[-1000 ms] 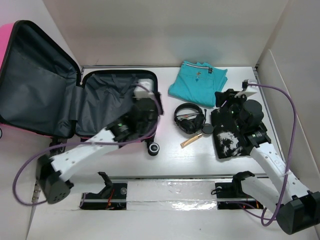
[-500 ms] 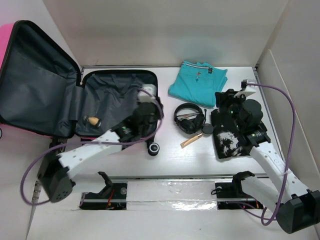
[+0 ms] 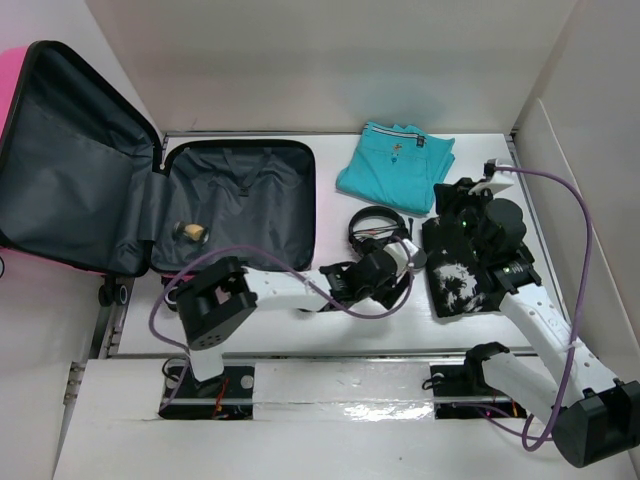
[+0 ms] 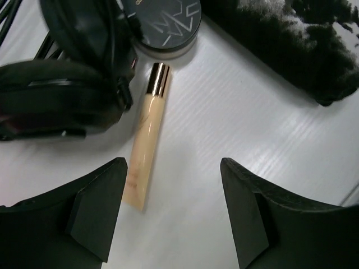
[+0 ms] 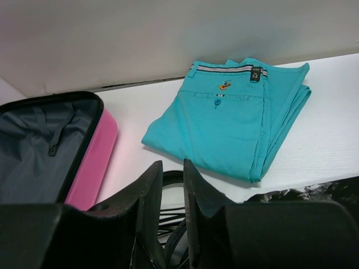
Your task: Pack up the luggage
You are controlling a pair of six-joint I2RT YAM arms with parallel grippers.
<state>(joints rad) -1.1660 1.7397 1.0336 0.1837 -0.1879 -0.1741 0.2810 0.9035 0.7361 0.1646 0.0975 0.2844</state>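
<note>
Left tool [image 4: 173, 175] has quit the luggage [image 3: 250, 205], now well right, jaws apart.

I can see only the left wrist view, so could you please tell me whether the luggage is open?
Observer: Yes, the luggage lies open on the left, lid tipped back.
Operator: Thank you. Is anything inside it?
Observer: One small item lies inside, near the hinge; what it is I cannot tell.
Operator: And where is the right gripper?
Observer: The right gripper hangs over the far end of the black-and-white garment, jaws close together; whether they pinch cloth I cannot tell.
</note>
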